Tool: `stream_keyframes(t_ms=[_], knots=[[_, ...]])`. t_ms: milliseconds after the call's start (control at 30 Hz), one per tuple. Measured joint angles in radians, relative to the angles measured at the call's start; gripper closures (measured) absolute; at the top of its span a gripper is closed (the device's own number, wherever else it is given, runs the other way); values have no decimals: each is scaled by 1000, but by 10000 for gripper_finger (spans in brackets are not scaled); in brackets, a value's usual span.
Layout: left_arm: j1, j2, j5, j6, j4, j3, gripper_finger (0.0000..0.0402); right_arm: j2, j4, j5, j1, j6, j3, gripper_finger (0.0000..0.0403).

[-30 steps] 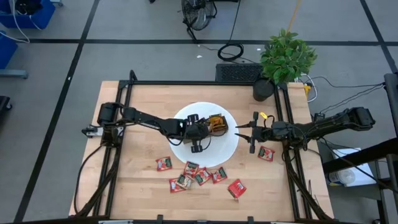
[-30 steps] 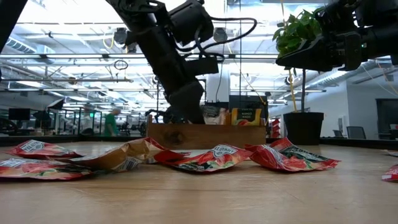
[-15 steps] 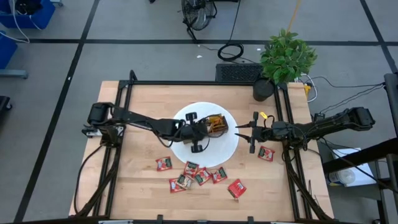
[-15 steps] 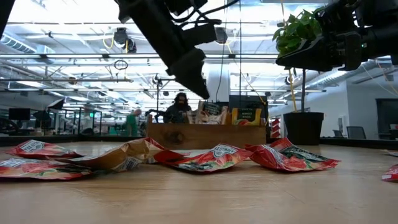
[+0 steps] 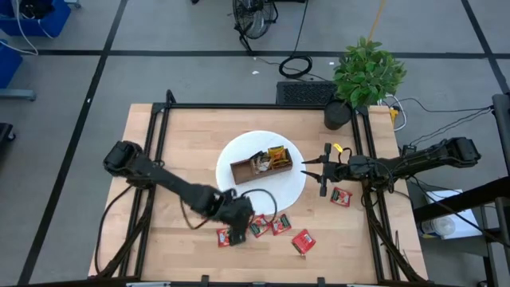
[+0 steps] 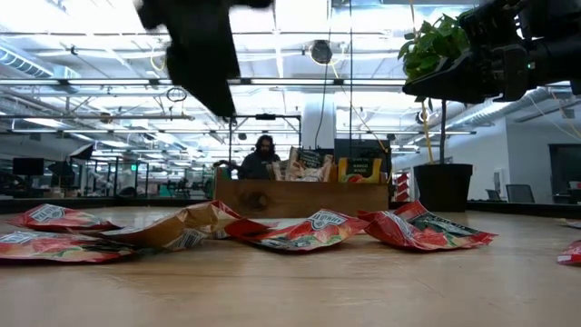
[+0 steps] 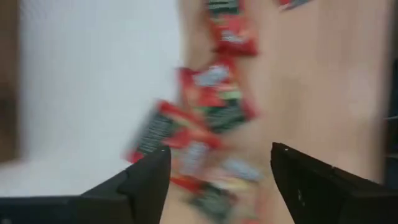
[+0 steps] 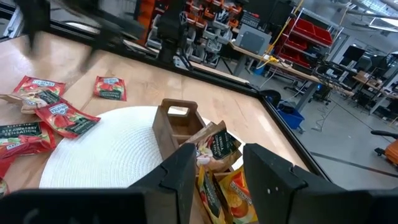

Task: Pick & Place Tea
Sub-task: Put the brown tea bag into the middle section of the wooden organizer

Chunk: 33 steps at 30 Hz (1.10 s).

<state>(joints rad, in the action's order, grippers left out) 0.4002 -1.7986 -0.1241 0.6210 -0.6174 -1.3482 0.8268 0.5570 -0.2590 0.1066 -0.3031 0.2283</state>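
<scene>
A wooden tabletop [image 5: 175,143] carries a round white mat [image 5: 295,187] at its centre, and on the mat stands a brown wooden tray [image 5: 260,167] with several tea sachets already standing in its compartments. More red tea sachets [image 5: 256,226] lie loose in a small cluster near the front edge of the tabletop, just off the mat, with one more red sachet [image 5: 341,196] lying alone toward the right edge.

The left gripper [image 5: 233,217] hangs over the loose cluster near the front edge, its jaws spread wide with nothing between them; its wrist camera looks down past both fingers onto the overlapping red packets [image 7: 205,124]. The right gripper [image 8: 208,171] waits above the mat's right rim, beside the tray, its jaws partly apart and holding nothing that I can see.

This looks like the reach for the next sachet. Since the packets are flat and overlap one another, the next move probably calls for the left arm to descend over a single sachet's edge, close on that one alone, then carry it to the tray.
</scene>
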Motion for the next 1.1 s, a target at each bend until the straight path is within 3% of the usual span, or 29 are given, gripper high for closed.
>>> stream_keyframes(t_ms=[100,233,533,767,900,1100], knots=[[63,-6,-23,176,-18,-34,121,0,1,0,0,0,0,280],[124,-60,-40,266,-24,-82,141,0,4,0,0,3,0,280],[133,-310,193,410,-185,-283,220,0,10,0,0,3,0,280],[108,-373,218,527,-381,-398,274,0,19,0,0,2,0,280],[131,-366,219,471,-348,-422,296,0,26,0,0,-18,0,280],[155,-363,198,271,-106,-424,302,0,30,0,0,-23,0,280]])
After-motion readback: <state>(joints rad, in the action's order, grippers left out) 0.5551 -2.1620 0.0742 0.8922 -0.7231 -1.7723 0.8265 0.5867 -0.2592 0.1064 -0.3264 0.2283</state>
